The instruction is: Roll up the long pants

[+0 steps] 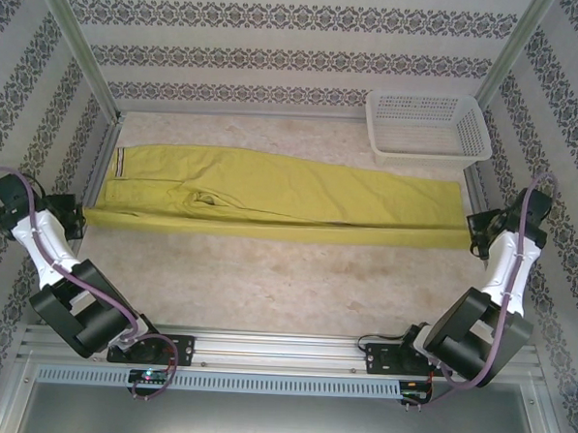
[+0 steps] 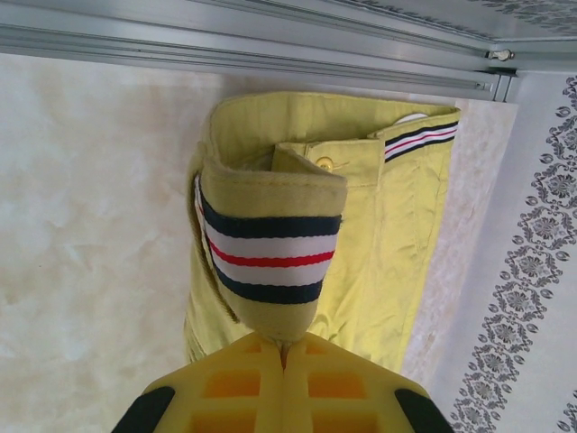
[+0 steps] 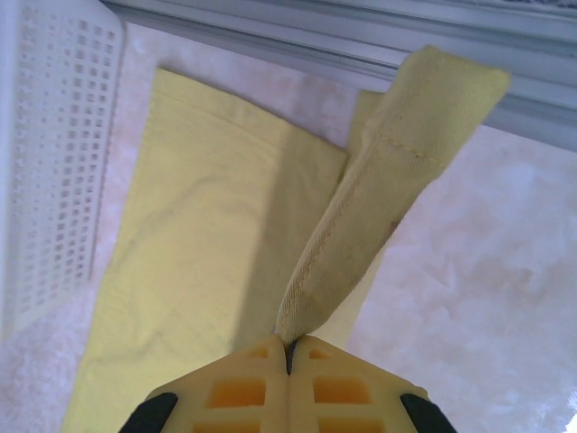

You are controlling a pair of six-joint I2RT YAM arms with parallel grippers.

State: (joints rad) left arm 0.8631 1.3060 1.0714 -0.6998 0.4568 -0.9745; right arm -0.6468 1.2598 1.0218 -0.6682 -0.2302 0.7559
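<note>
The long pants [image 1: 290, 192] lie flat across the table, yellow-green, with the waistband at the left and the leg ends at the right. Their near long edge is folded up into a narrow strip. My left gripper [image 1: 81, 217] is at the waist end. In the left wrist view it [image 2: 287, 347] is shut on the waistband [image 2: 270, 253], which is lifted and shows navy, white and red stripes on its outside. My right gripper [image 1: 478, 244] is at the leg end. In the right wrist view it [image 3: 290, 345] is shut on a raised leg hem [image 3: 379, 189] above the flat leg [image 3: 198, 234].
A white mesh basket [image 1: 426, 151] stands at the back right, just beyond the leg ends, and its wall [image 3: 54, 162] is close to the left of my right gripper. Aluminium frame posts [image 1: 84, 60] and patterned walls enclose the table on three sides.
</note>
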